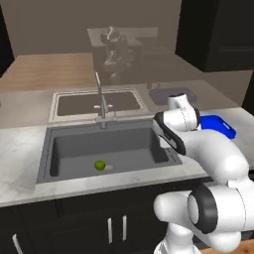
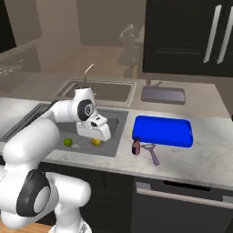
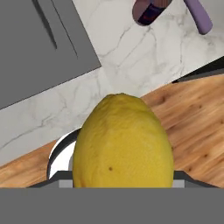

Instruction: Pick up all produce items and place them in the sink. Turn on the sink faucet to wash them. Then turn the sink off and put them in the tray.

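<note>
I hold the lemon (image 3: 123, 142) in my gripper (image 2: 96, 138): in the hand view the yellow fruit sits right between my finger tips, which still show at the bottom on both sides of it, and my jaws stand closed on its sides. From the right base view, the lemon shows as a small yellow spot just under my hand, above the right side of the sink (image 2: 113, 142).

The lime (image 1: 99, 165) lies well off to my gripper's left, on the dark floor of the basin, next to the round drain (image 1: 108, 167). It is apart from my fingers and from the lemon.

The sink faucet (image 1: 100, 99) stands behind the basin, beyond my hand and to its left, its thin spout rising above the back rim. I cannot tell from these views whether water runs.

The tray (image 2: 162, 130) lies to my gripper's right on the marble counter (image 2: 205, 154), near the sink's right edge but not touching it. Just in front of the tray's near left corner, between it and me, stand a small dark bottle (image 2: 135, 147) and a purple utensil (image 2: 152, 153); the two lie beside each other. In the hand view both show at the top, past the lemon, with the grey sink wall on the left.
</note>
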